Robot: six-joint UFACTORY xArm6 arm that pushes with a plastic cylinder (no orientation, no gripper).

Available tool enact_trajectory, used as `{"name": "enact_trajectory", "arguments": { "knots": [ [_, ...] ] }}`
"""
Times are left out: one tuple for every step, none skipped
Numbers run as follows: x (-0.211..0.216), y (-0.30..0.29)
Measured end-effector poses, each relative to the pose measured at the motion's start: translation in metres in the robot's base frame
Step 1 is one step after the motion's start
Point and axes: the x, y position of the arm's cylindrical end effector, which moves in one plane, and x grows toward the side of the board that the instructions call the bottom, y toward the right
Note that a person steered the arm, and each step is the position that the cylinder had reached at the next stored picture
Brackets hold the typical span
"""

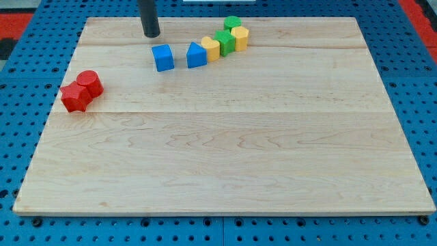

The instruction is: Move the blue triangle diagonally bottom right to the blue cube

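**Ann:** Hand talk first: no hand on this arm, only a straight dark rod, so nothing spread or pressed together. My tip (pixel 151 34) sits in the upper left of the frame, low end down on the pale wooden worktop (pixel 225 157).

**Ben:** And the blocks?

**Ann:** Just below and slightly right of the tip is the blue cube (pixel 162 58), close by, with a clear gap between them. Right of that cube, a small gap away, stands the blue triangle block (pixel 196 55).

**Ben:** So the triangle is level with the cube?

**Ann:** Roughly level, a touch higher in the frame. From the triangle a chain climbs toward the upper right: a yellow block (pixel 211 48) touching it, then a green block (pixel 225 42), another yellow block (pixel 240 37), and a second green block (pixel 232 23) behind, at the top.

**Ben:** Anything on the left?

**Ann:** Two red blocks pressed together at middle left: a red cylinder (pixel 89 83) and a red block (pixel 74 97), shape unclear, right at the worktop's edge. Blue pegboard (pixel 20 150) surrounds everything.
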Motion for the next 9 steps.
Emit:
{"name": "enact_trajectory", "arguments": {
  "knots": [
    [0.019,0.015],
    [0.023,0.071],
    [0.049,0.082],
    [0.078,0.093],
    [0.116,0.13],
    [0.129,0.127],
    [0.114,0.068],
    [0.075,-0.004],
    [0.048,-0.022]
  ]
}}
